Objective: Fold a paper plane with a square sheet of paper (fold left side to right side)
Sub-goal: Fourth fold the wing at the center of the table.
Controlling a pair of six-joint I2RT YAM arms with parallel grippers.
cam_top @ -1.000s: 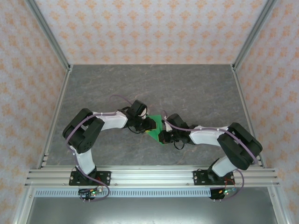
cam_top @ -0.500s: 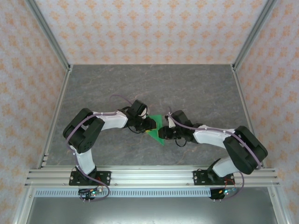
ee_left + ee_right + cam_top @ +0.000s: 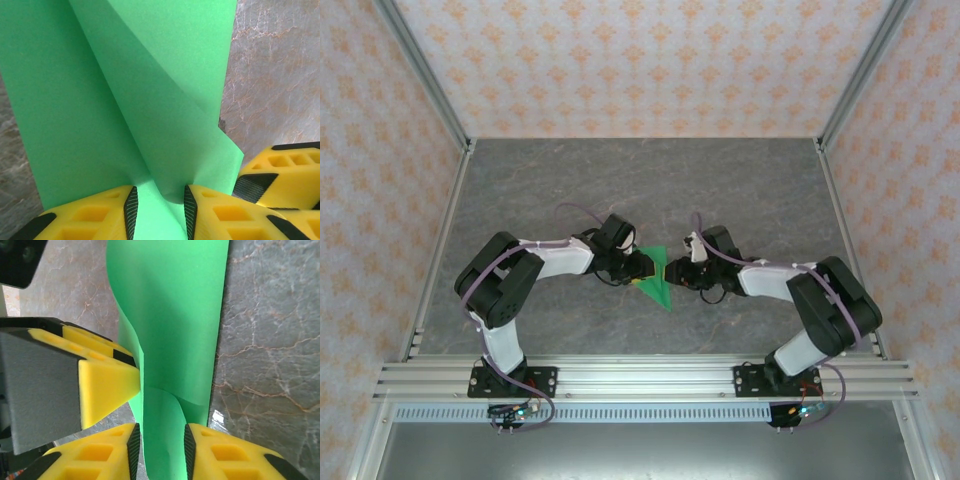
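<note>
Where the left gripper (image 3: 159, 194) straddles it, green paper (image 3: 100, 100) seems plain.

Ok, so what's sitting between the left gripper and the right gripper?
The folded bright green sheet of paper, on the grey marbled table; the top view shows it between the left gripper and the right gripper.

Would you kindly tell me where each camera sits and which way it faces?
Top external: fixed above and behind, looking down on the grey marbled table; both arms, the creased bright green paper sheet between them.
Left wrist: on that arm, looking along the left pincer at the paper.
Right wrist: likewise, along the right pincer.
Shared: both wrist views show the paper and the other's yellow fingers.
</note>
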